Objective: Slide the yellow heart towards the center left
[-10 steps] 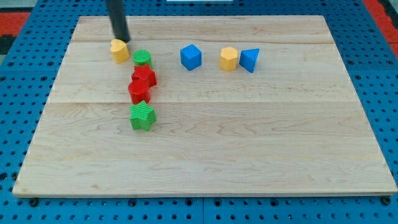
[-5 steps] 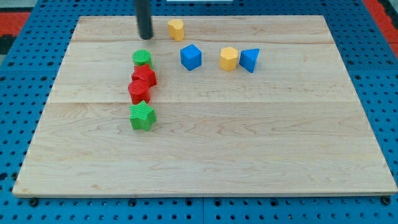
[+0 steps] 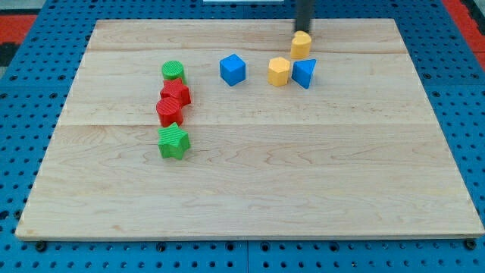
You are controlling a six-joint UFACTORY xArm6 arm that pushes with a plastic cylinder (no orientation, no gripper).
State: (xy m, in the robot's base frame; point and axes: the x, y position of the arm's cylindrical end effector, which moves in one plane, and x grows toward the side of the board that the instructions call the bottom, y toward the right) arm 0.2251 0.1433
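The yellow heart [image 3: 301,45] has travelled from the surface's [image 3: 250,189] upper left to upper right, the tool's tip [image 3: 303,32] touching its top edge. That is away from center left; the rod has nothing to open or close.

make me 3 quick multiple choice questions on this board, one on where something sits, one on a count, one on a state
1. Where is my tip?
A. at the view's top, just above a yellow block
B. beside the green star
C. at the view's bottom edge

2. How many blue blocks are on the board?
A. one
B. two
C. four

3. How do the two red blocks stand?
A. far apart
B. one stacked on the green star
C. touching, in a column

Answers:
1 A, the rod ends right at that yellow block's upper side.
2 B, a blue cube and a blue triangular block.
3 C, the upper red block and lower red block meet between the green round block and green star.
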